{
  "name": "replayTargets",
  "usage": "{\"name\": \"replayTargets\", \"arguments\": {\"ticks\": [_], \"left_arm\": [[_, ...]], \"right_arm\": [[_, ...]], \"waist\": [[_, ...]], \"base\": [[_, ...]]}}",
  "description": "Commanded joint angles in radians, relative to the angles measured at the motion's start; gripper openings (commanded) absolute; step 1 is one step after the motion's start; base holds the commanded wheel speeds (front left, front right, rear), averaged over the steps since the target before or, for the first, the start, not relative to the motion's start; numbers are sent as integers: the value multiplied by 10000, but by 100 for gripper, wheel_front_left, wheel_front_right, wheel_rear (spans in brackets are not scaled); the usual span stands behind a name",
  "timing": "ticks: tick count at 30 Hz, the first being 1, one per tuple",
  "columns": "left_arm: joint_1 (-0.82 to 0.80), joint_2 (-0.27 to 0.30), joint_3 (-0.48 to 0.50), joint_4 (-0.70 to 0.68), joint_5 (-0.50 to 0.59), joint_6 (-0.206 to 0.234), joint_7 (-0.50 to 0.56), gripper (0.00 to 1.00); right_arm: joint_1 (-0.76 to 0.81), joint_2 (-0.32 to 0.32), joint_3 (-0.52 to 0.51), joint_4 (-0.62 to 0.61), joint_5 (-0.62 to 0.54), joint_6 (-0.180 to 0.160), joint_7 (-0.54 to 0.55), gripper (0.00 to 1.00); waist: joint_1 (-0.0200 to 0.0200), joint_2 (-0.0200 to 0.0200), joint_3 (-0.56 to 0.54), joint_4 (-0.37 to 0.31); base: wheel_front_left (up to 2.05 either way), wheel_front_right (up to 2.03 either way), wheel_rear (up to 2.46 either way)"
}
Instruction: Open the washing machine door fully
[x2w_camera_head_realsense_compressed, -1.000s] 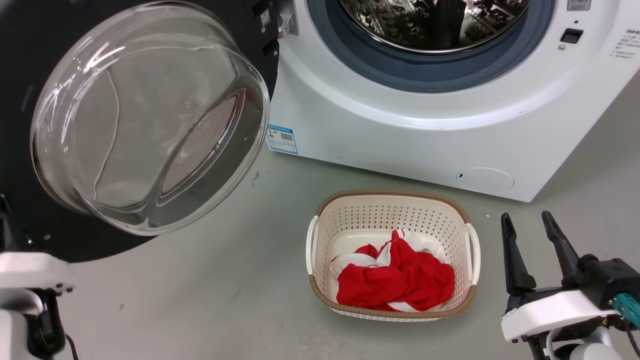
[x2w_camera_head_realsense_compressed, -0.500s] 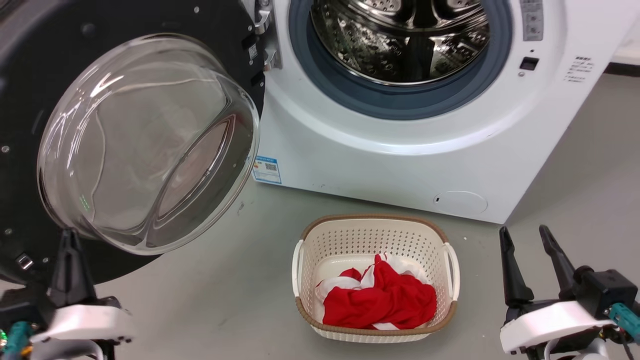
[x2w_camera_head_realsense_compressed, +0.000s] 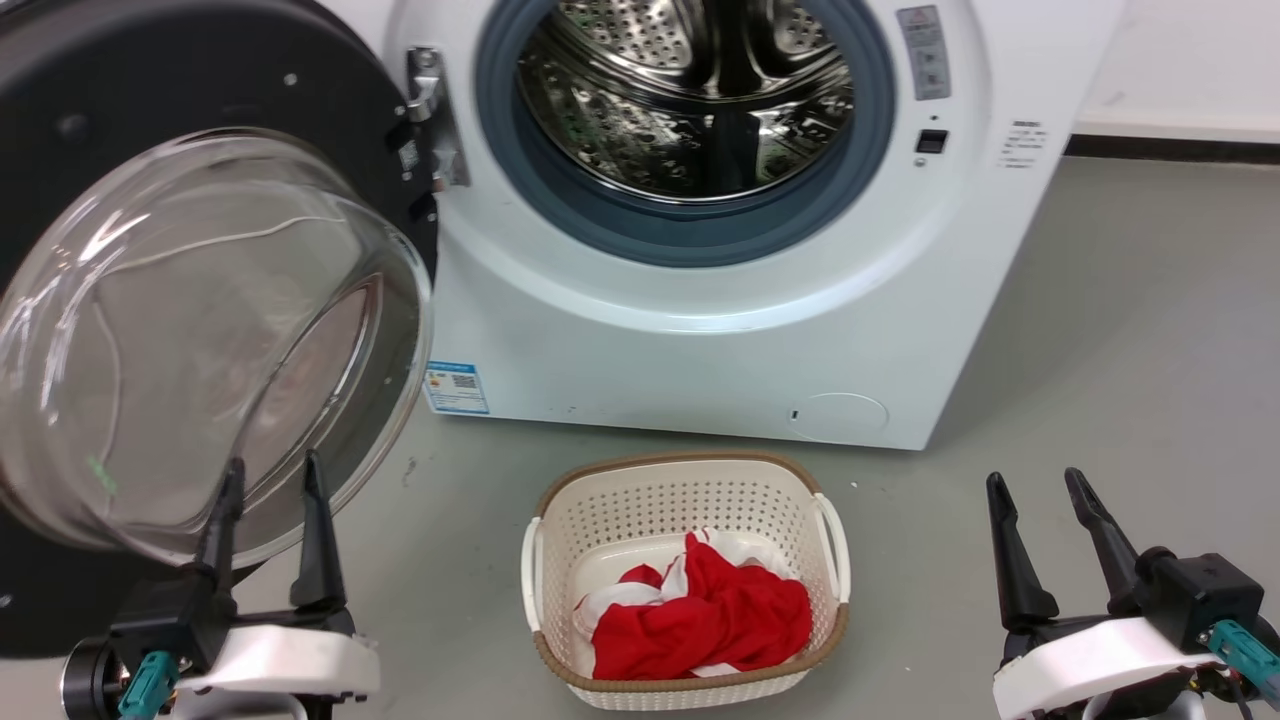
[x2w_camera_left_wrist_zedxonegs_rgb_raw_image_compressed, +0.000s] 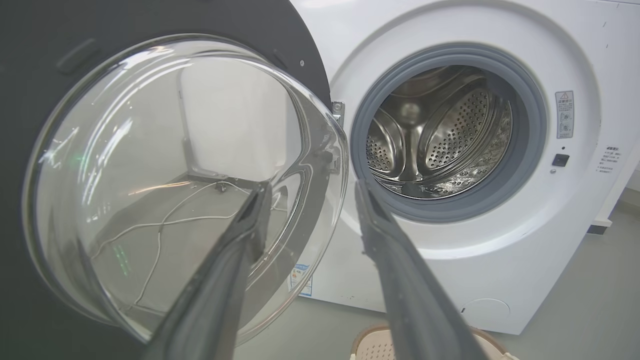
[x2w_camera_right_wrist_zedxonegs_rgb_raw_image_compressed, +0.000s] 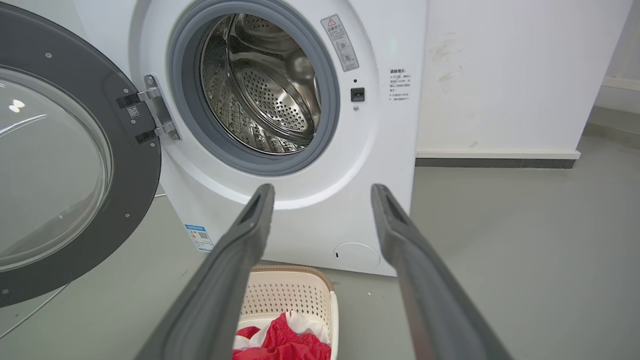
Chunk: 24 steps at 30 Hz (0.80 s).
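The washing machine door (x2w_camera_head_realsense_compressed: 190, 330) hangs open on its hinge (x2w_camera_head_realsense_compressed: 430, 110) at the left of the washing machine (x2w_camera_head_realsense_compressed: 700, 340) front. Its inner face & bulging glass bowl are turned toward the robot, so the steel drum (x2w_camera_head_realsense_compressed: 690, 90) & grey rubber ring (x2w_camera_head_realsense_compressed: 700, 235) are exposed. The head view cuts off the door's left edge & top, so the far rim can't be made out; whether it sits at its stop, can't tell. The left gripper (x2w_camera_head_realsense_compressed: 272, 466) is low in front of the door, fingers spread w/ nothing btwn them. In the head view its tips overlap the bowl's lower rim. In the left wrist view one finger lies across the glass & the other points at the gap btwn bowl & drum opening; touching the glass or just short of it, can't tell. The right gripper (x2w_camera_head_realsense_compressed: 1033, 478) is well apart at lower right over the grey floor (x2w_camera_head_realsense_compressed: 1100, 350), fingers likewise spread & empty, its body partly cut by the frame. A pale perforated basket (x2w_camera_head_realsense_compressed: 690, 458) w/ brown rim sits on the floor just in front of the machine, holding a crumpled red & white cloth (x2w_camera_head_realsense_compressed: 710, 620); what garment, unclear. A small round flap (x2w_camera_head_realsense_compressed: 838, 417) sits low on the machine front. The blue sticker (x2w_camera_head_realsense_compressed: 456, 388) at the lower left corner & the labels right of the opening have print too small to read.
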Motion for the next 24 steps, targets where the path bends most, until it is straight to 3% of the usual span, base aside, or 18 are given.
{"name": "replayTargets", "arguments": {"ticks": [1, 11, 24], "left_arm": [[-239, -62, -34, 5, 78, -34, -23, 100], [-1087, -439, -506, 590, 505, -146, -24, 100], [-812, -685, -708, 1016, 1165, -96, -25, 100]], "right_arm": [[53, 13, 19, -86, -21, -7, -4, 100], [-144, 15, 156, -430, -76, -5, -7, 100], [-194, 13, 289, -616, -260, -7, -95, 100]], "waist": [[0, 0, 7, -306], [0, 0, 126, -970], [0, 0, 205, -1216]], "base": [[0, 0, 0], [0, 0, 0], [0, 0, 0]]}}
